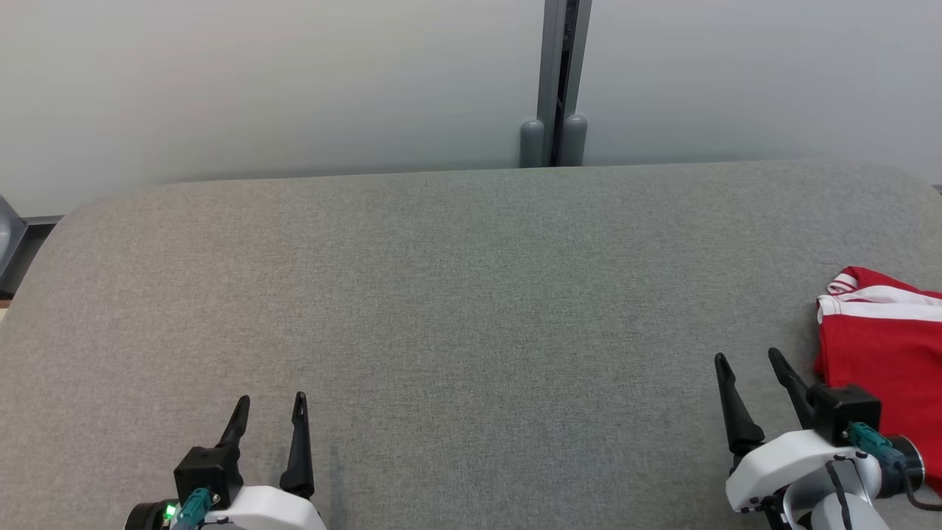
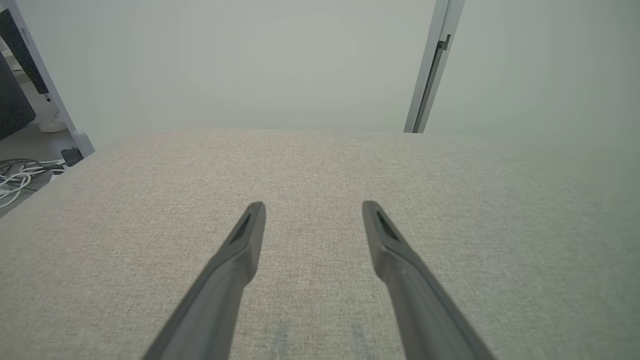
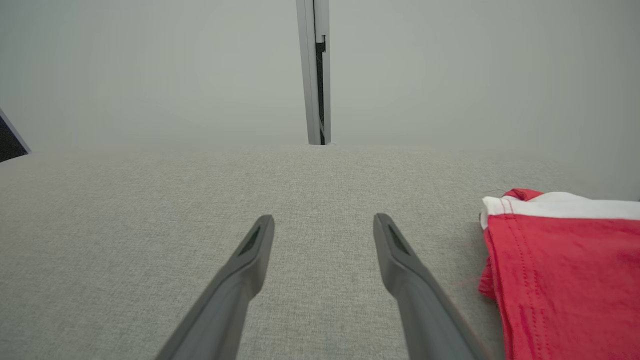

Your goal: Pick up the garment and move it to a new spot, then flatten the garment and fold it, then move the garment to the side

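The garment [image 1: 887,353] is red with white stripes and lies folded flat at the right edge of the grey fabric table [image 1: 456,294]. It also fills the lower right of the right wrist view [image 3: 565,270]. My right gripper [image 1: 747,359] stands open just left of it, near the front edge, touching nothing; in its own view the right gripper [image 3: 324,221] has bare cloth between its fingers. At the front left my left gripper [image 1: 271,401] is open and empty, hovering over bare tabletop in the left wrist view [image 2: 313,206].
A pale wall with a grey vertical post [image 1: 557,81] runs behind the table's far edge. Off the table's left side, white cables [image 2: 20,175] lie on the floor beside a dark panel. The garment runs past the head view's right border.
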### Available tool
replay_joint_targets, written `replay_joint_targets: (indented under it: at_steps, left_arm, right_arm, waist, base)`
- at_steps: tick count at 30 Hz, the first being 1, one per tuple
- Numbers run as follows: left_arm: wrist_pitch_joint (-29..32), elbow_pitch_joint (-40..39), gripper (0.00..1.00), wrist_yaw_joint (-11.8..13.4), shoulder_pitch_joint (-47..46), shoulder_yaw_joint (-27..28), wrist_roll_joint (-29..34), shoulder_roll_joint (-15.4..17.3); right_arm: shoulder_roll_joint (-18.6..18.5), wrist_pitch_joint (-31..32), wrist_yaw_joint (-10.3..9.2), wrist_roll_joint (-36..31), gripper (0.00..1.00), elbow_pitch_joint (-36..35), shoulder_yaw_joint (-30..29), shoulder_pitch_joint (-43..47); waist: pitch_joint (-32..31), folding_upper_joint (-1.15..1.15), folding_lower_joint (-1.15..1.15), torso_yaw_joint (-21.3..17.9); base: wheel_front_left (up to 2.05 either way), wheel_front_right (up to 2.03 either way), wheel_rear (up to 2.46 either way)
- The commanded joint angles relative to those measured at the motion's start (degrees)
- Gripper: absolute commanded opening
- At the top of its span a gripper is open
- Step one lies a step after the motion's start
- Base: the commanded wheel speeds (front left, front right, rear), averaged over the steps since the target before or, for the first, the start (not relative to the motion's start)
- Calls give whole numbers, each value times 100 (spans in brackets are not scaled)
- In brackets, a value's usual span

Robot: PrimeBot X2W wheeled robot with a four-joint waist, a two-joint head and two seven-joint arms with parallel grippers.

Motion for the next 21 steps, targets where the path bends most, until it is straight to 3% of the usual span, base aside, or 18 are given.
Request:
replay_joint_targets:
  at_steps: [1, 21]
  left_arm:
    - [-25, -15, 100, 26, 9, 52, 29, 27]
    - [-25, -84, 100, -135, 70, 209, -194, 28]
  right_arm:
    - [-37, 3, -2, 61, 100, -55, -28, 51]
    - [-34, 3, -2, 218, 100, -221, -36, 129]
  waist:
    - [-16, 0, 0, -19]
    - [-96, 0, 0, -58]
  base:
    - [0, 0, 0]
    - [0, 0, 0]
